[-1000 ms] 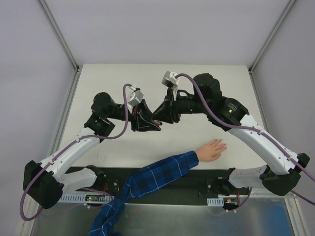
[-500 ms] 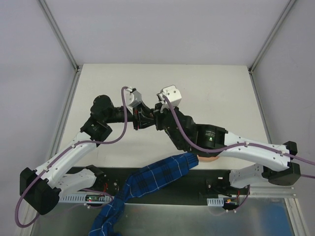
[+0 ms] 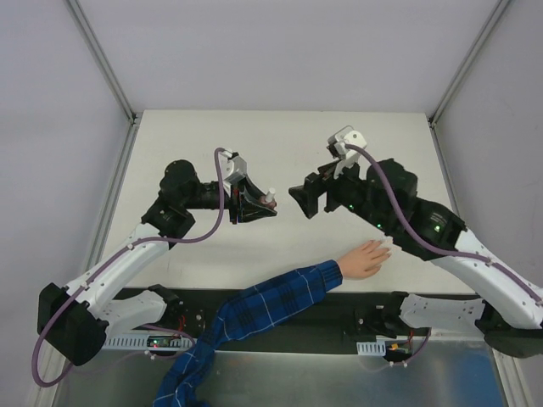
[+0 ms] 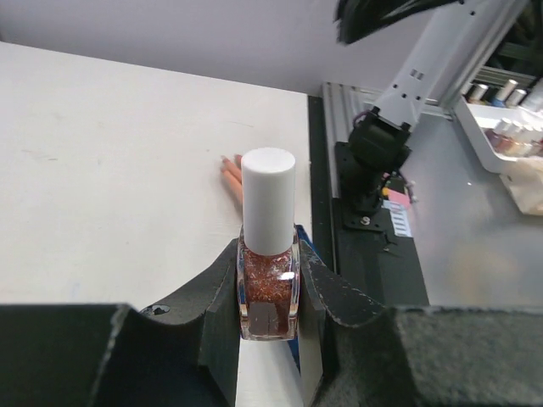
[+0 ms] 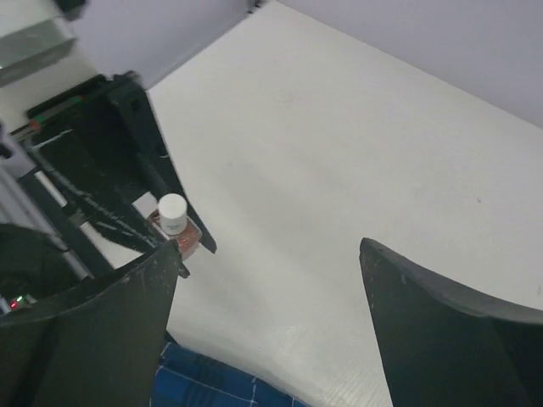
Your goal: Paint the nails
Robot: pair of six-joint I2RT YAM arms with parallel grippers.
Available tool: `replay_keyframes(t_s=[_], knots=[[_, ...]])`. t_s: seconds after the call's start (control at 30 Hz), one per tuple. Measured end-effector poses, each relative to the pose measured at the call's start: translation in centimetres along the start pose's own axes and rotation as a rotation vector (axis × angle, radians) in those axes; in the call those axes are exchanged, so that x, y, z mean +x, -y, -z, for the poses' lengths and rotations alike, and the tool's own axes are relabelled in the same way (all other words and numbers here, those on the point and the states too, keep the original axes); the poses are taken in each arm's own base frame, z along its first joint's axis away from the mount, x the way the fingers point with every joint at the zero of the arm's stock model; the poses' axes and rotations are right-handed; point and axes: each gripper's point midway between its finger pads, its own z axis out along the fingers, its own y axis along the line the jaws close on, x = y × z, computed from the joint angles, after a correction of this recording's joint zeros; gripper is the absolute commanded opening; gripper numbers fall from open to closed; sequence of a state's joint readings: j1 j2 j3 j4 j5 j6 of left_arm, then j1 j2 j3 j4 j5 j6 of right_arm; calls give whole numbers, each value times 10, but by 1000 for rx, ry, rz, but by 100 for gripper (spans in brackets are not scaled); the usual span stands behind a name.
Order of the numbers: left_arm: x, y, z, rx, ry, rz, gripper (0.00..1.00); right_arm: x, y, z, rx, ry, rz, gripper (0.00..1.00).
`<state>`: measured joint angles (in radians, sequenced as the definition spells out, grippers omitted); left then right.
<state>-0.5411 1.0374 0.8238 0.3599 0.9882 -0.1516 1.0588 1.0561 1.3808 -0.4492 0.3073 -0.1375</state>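
Jaws of the right tool [image 3: 307,202] are standing spread wide and holding nothing. The tool is hanging clear of the bottle [image 4: 268,292], at about 3 o'clock from it in the overhead view. Half a second ago this arm was reaching high above the surface [image 3: 373,153], with its tool in against the bottle top and its forearm covering the hand [image 3: 363,259]. Now it is drawing back toward 3 o'clock and the hand is showing again. The left tool [image 3: 257,205] is pinching the bottle upright by its glass body, as it was doing a second ago. The white cap [image 4: 268,199] is sitting on the bottle neck in both wrist views, so the right tool is coming away without it.

For the task, this is most likely meaning that the brush is not yet out. The pictures are not telling whether the cap is now looser.

The nails [image 3: 387,248], too small to make out singly, are lying at the fingertips of the hand. The hand is resting flat on the surface at about 5 o'clock from the bottle, well apart from both tools. Its fingers are pointing toward 2 o'clock and the plaid sleeve [image 3: 271,301] is trailing toward 7 o'clock. Whether any polish is on the nails cannot be told.
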Motion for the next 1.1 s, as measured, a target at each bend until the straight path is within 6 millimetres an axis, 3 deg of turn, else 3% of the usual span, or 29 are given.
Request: replay_keyframes(t_s=[0.17, 0.37, 0.4, 0.53, 0.7, 0.73, 0.83, 0.87, 1.03, 1.1], knots=[[2, 15, -3, 118, -14, 50, 0, -4, -27, 8, -271, -12, 40, 89], [4, 22, -6, 198, -24, 109, 0, 15, -57, -21, -462, -123, 29, 77], [3, 23, -6, 207, -25, 116, 0, 19, -59, -25, -478, -141, 24, 70], [1, 27, -6, 225, -21, 117, 0, 26, -65, -28, -535, -171, 5, 62], [0, 31, -6, 244, -22, 115, 0, 23, -72, -23, -595, -165, -6, 34], [0, 32, -6, 247, -23, 116, 0, 22, -74, -22, -605, -163, -11, 33], [0, 33, -6, 250, -23, 118, 0, 20, -76, -21, -620, -159, -14, 15], [-1, 33, -6, 251, -22, 115, 0, 20, -76, -22, -618, -159, -19, 1], [-5, 27, -6, 190, -3, 104, 0, 17, -69, -31, -549, -141, -52, 0], [-4, 13, -7, 97, 6, 93, 0, 15, -60, -42, -366, -102, -66, 0]])
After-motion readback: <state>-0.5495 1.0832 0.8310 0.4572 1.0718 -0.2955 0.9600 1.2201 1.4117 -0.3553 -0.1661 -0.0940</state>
